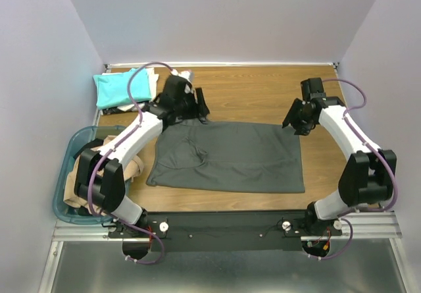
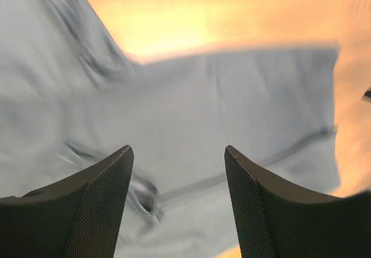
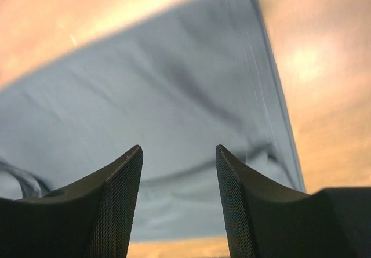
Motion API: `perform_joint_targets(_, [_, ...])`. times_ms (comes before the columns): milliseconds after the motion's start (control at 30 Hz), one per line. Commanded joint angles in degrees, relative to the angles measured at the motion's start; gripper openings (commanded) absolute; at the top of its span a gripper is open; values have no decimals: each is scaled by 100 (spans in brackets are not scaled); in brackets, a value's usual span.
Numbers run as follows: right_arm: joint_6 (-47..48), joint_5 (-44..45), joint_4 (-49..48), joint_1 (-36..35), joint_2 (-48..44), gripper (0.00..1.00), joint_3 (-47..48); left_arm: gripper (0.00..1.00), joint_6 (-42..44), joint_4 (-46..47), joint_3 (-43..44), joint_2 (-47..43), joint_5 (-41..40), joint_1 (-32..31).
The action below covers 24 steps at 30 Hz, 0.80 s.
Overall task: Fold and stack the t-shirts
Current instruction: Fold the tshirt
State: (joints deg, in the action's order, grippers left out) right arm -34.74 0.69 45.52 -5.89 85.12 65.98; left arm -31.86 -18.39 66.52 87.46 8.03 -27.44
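A dark grey t-shirt (image 1: pixel 230 156) lies spread flat as a broad, soft rectangle in the middle of the wood-grain desk (image 1: pixel 263 85), lightly creased toward its left side. The left hand (image 2: pixel 178 149) hovers over the shirt's far left corner, its black mesh-textured fingers (image 2: pixel 104 200) spread with nothing between them. The right hand (image 3: pixel 178 148) hangs above the far right corner, likewise spread and empty. A folded teal t-shirt (image 1: pixel 120 89) sits at the desk's far left corner, and a tan t-shirt (image 1: pixel 133 169) is bunched in the blue-green plastic basket (image 1: pixel 82 133) at the left edge.
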Motion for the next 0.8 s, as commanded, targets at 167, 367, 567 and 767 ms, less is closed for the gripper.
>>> perform_joint_targets(167, [793, 546, -481, 334, 1357, 59, 952, 70, 1093, -683, 1643, 1193, -522, 1065])
perform_joint_targets(367, [925, 520, -895, 563, 1735, 54, 952, 70, 1252, -665, 2505, 2344, -311, 1109])
perform_joint_targets(567, [978, 661, -1202, 563, 2052, 47, 750, 69, 1182, -499, 2963, 3153, -293, 1127])
perform_joint_targets(767, [1048, 775, -1405, 729, 2324, 42, 680, 69, 1226, -25, 2998, 3374, -337, 1136])
